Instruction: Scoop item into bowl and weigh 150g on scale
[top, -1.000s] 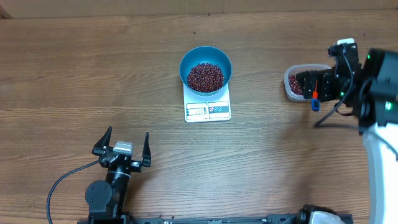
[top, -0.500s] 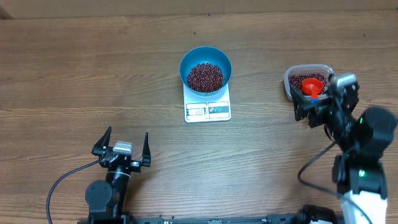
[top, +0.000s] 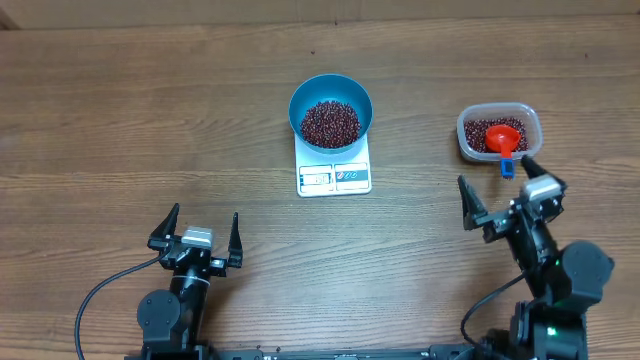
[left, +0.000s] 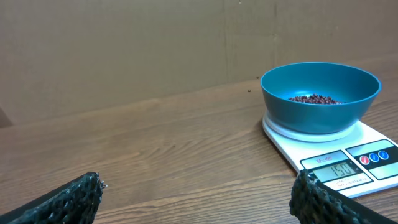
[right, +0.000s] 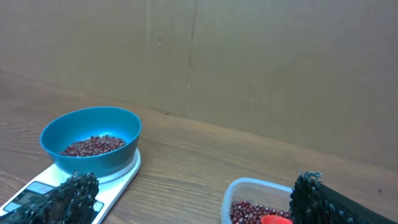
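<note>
The blue bowl (top: 331, 110) is sitting on the back part of the white scale (top: 334, 177), a little behind the middle of the tabletop (top: 120, 110) and towards its far edge, and it is holding a low heap of dark red-brown beans (top: 330, 122). The scale's display is facing the near edge and, in the left wrist view, is showing digits that look like 150 (left: 341, 168). Towards the right edge, level with the bowl, a clear plastic tub (top: 463, 130) is holding more of the beans, with a red scoop (top: 502, 138) lying in it and its blue handle end (top: 507, 168) hanging over the tub's near rim. The left gripper (top: 205, 215) is hovering near the front-left of the tabletop, well apart from the scale, its fingers (left: 68, 202) spreading wide and gripping nothing. The right gripper (top: 494, 172) is hanging just in front of the tub, well above the scoop's handle and not touching it, its fingers (right: 62, 196) likewise standing fully apart and carrying nothing.
</note>
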